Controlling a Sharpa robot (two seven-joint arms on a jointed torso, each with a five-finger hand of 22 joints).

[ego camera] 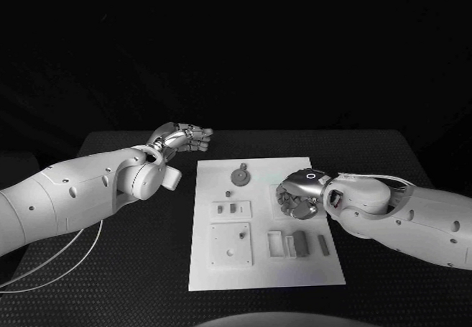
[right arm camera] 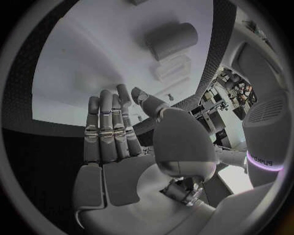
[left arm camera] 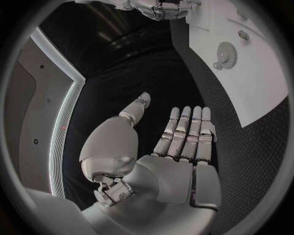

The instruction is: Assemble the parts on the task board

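Observation:
The white task board (ego camera: 266,272) lies mid-table. On it are a round gear-like part (ego camera: 241,176), a square plate (ego camera: 231,244) and upright rectangular pieces (ego camera: 299,242). My right hand (ego camera: 300,195) hovers over the board's right middle, holding nothing. In the right wrist view its fingers (right arm camera: 113,129) are straight and side by side above the board (right arm camera: 73,68), near a grey cylindrical part (right arm camera: 171,39). My left hand (ego camera: 183,139) is off the board beyond its far left corner. Its palm (left arm camera: 178,147) is flat and empty, and the gear (left arm camera: 225,51) lies further off.
Small pieces (ego camera: 230,207) sit in the board's left middle and a narrow bar (ego camera: 324,244) lies near its right edge. Black table (ego camera: 126,282) surrounds the board on both sides. The left arm's cable (ego camera: 53,267) trails over the table's left edge.

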